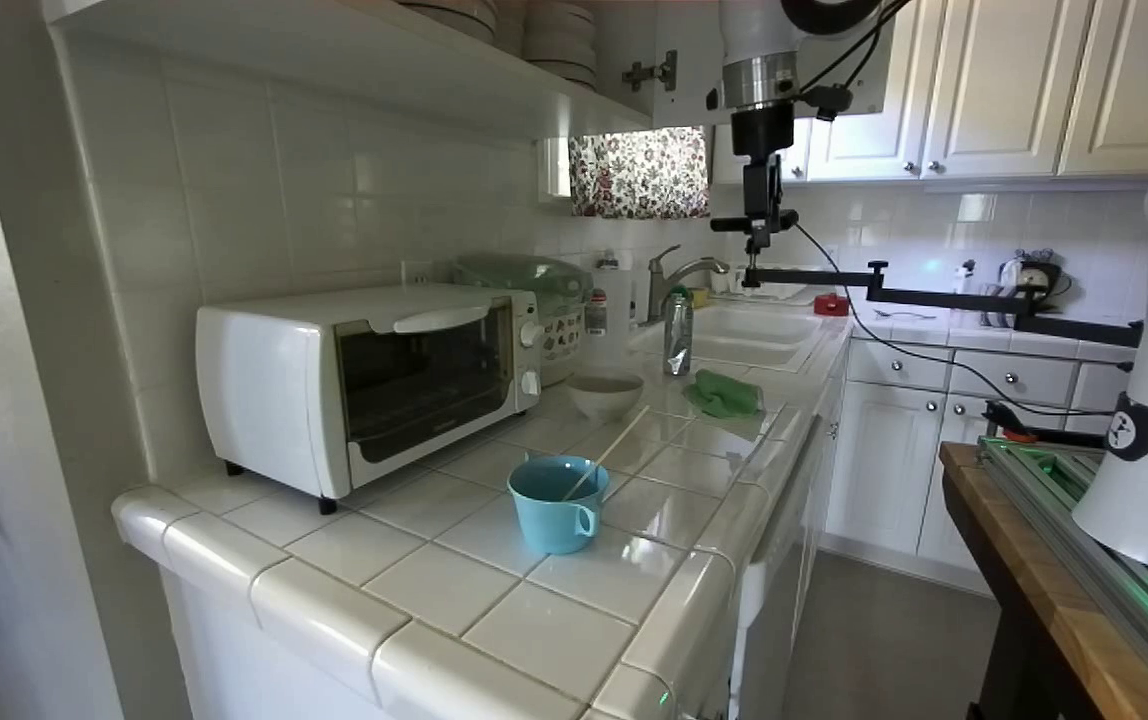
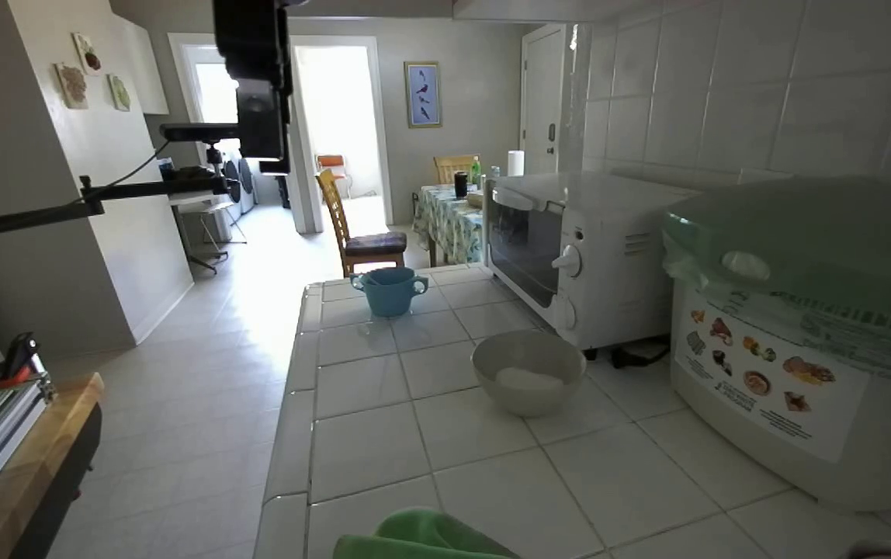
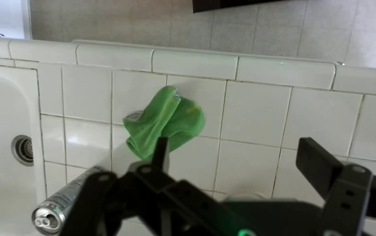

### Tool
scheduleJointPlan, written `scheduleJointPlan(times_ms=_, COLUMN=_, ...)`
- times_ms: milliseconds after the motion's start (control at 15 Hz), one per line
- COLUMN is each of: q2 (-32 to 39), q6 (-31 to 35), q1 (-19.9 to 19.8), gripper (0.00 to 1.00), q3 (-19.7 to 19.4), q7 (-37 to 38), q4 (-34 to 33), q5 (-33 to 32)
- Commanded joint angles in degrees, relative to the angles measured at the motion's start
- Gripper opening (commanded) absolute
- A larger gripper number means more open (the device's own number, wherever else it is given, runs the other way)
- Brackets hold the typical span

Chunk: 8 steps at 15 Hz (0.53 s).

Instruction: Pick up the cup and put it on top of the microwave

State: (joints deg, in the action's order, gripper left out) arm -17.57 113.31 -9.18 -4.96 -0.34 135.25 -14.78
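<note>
home kitchen, sink (image 1: 749,330), tiled counter (image 1: 444,585), cabinets (image 1: 996,90)

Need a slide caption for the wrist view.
Open gripper above a white tiled counter, with a crumpled green cloth, a silver drink can and part of a sink.

In the wrist view, green cloth (image 3: 166,121) partly hidden behind the bottom-cropped hand (image 3: 234,153).

One blue cup (image 1: 552,515), one microwave (image 1: 374,385), one green cloth (image 3: 165,123)
</note>
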Motion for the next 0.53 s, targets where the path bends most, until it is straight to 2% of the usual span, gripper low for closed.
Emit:
scheduleJointPlan(times_ms=0, q2=2.0, q6=2.5, q1=1.3, gripper=1.0, q3=-0.6, q7=-2.5, q4=-1.1, q5=-0.1)
scheduleJointPlan(times_ms=467, q2=6.0, q6=7.6, q1=4.6, gripper=1.0, q3=0.9, q7=-4.5, q4=-1.5, q5=0.1)
